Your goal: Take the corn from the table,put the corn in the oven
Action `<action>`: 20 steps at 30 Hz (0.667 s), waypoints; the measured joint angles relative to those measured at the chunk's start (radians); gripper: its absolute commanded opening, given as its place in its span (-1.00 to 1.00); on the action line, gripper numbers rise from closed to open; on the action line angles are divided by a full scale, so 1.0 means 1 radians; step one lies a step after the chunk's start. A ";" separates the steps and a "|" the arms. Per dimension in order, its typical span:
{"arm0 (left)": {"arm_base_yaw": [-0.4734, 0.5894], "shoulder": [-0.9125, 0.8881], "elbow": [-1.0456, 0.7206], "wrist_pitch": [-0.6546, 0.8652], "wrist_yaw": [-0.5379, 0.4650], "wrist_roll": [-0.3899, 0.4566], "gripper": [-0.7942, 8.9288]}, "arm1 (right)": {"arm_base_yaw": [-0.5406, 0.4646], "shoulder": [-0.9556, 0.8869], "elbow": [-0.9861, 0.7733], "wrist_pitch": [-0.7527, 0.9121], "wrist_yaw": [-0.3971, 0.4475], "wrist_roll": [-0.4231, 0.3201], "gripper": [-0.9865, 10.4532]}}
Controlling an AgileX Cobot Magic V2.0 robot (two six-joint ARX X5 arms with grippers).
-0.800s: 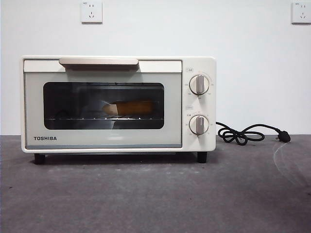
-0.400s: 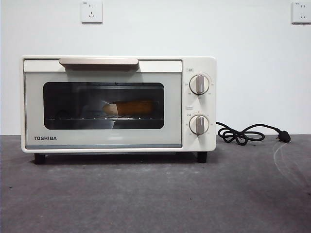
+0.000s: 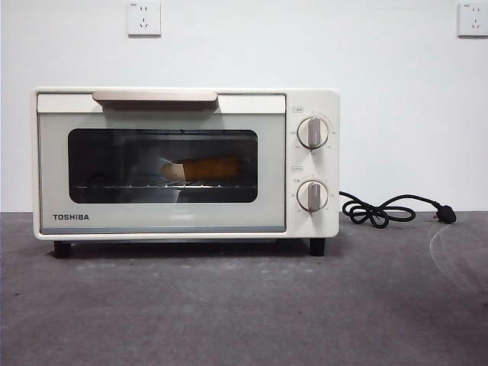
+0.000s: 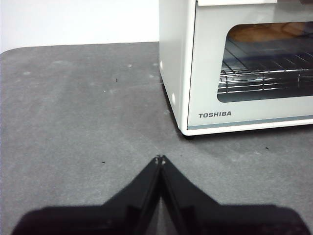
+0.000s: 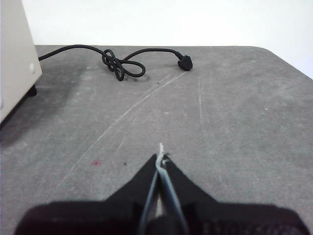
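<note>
Yellow-orange and glossy, the tapered plastic corn cob (image 3: 204, 168) lies on the wire rack inside the cream-white boxy Toshiba toaster oven (image 3: 185, 221), seen dimly through the dark glass window of the shut door. Nothing has shifted over the last second: cob, door, the wide bar handle (image 3: 155, 97) and the two round knobs (image 3: 312, 133) sit just as they did. That stillness, with the corn inside and the door closed, suggests the task is finished and both arms have drawn back to wait.

Through the tinted glass the cob looks muted, more amber-brown than bright, lying lengthwise near the middle of the rack with its paler narrow end toward the oven's maker-name side; its kernel rows are too dim to make out.

The left claw (image 4: 160, 159) rests low over the dark grey mottled worktop (image 3: 244, 305) near the oven's corner, its jaws pressed together. The right claw (image 5: 160, 159) sits likewise pressed together, facing the coiled black cord (image 5: 120, 66).
</note>
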 measured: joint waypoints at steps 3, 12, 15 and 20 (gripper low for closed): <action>0.000 0.000 0.000 0.000 0.000 0.000 -0.84 | 0.000 0.000 0.000 0.000 0.000 0.000 -0.83; 0.000 0.000 0.000 0.000 0.000 0.000 -0.84 | 0.000 0.001 0.000 0.000 0.001 0.000 -0.83; 0.000 0.002 0.000 0.000 0.000 0.000 -0.84 | 0.000 0.012 0.000 0.000 0.002 0.000 -0.83; 0.000 0.006 0.000 0.000 0.000 0.000 -0.84 | 0.000 0.013 0.000 0.000 0.005 0.000 -0.83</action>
